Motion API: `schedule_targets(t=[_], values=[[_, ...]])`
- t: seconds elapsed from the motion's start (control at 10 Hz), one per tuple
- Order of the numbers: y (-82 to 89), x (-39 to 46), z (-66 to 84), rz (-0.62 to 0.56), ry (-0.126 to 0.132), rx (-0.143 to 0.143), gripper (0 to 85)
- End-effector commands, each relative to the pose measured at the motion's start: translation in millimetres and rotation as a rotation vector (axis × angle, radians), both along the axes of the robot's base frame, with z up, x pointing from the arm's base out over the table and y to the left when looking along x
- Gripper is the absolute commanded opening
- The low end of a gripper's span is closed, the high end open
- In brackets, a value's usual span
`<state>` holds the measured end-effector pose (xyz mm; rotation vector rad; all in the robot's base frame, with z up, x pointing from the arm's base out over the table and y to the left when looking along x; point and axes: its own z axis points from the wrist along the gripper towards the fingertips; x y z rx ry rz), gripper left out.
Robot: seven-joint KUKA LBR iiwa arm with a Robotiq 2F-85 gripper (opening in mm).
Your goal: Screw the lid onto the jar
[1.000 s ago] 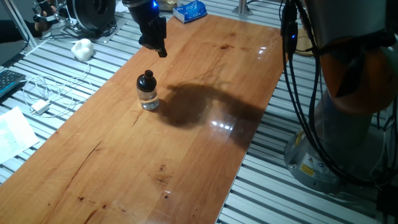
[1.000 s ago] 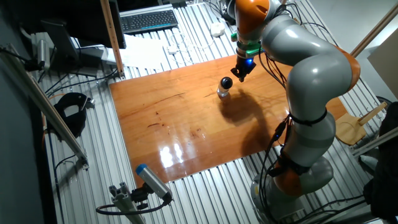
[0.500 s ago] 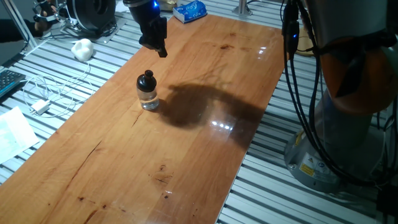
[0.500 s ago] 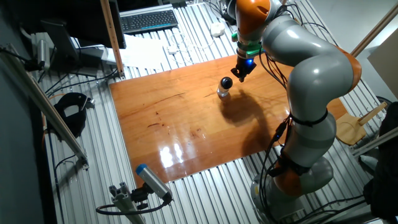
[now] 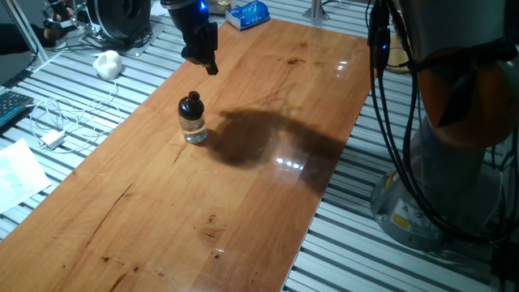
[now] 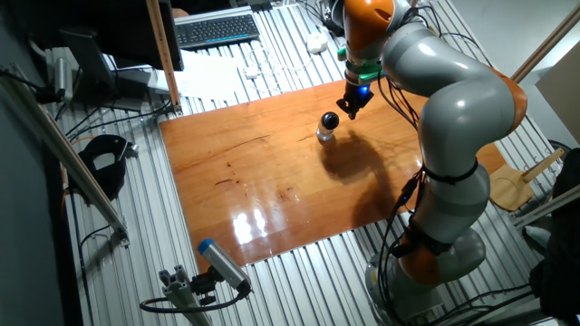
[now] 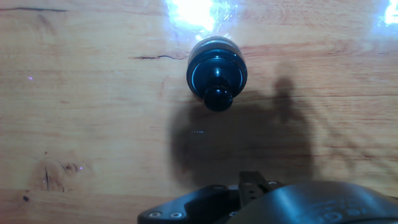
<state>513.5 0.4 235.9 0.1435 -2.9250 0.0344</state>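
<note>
The clear glass jar (image 5: 194, 129) stands upright on the wooden table (image 5: 268, 203), with the black lid (image 5: 190, 104) sitting on its mouth, knob up. My gripper (image 5: 211, 68) hangs in the air up and to the right of the lid, apart from it and holding nothing. Its dark fingers taper to one tip, so no gap can be read. The other fixed view shows the lid (image 6: 330, 119) on the jar (image 6: 324, 135) just left of the gripper (image 6: 348, 110). From above in the hand view, the lid (image 7: 217, 71) covers the jar (image 7: 214, 41); my fingers show at the bottom edge there.
A white lumpy object (image 5: 107, 63) and white cables (image 5: 57, 130) lie on the slatted bench left of the table. A blue-white packet (image 5: 247, 14) sits at the far end. The arm's base (image 5: 454, 162) stands at the right. A keyboard (image 6: 216, 31) lies beyond the table.
</note>
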Motion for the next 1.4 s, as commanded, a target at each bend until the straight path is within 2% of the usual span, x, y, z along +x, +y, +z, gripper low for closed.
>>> schedule_targets(t=[0.0, 0.4, 0.5, 0.6, 0.7, 0.8, 1.1, 1.3], values=[[0.1, 0.1, 0.1, -0.001, 0.000, 0.000, 0.0], [0.1, 0.1, 0.2, -0.006, 0.001, -0.003, 0.0], [-0.2, 0.1, 0.3, -0.007, -0.016, -0.001, 0.0], [0.0, 0.6, 1.1, -0.016, -0.070, 0.011, 0.0], [1.4, 2.4, 2.7, -0.008, -0.135, 0.025, 0.0], [3.1, 4.4, 5.8, -0.009, -0.151, 0.031, 0.0], [12.8, 10.0, 15.8, -0.030, -0.162, 0.039, 0.0], [19.3, 14.2, 17.9, -0.045, -0.171, 0.034, 0.0]])
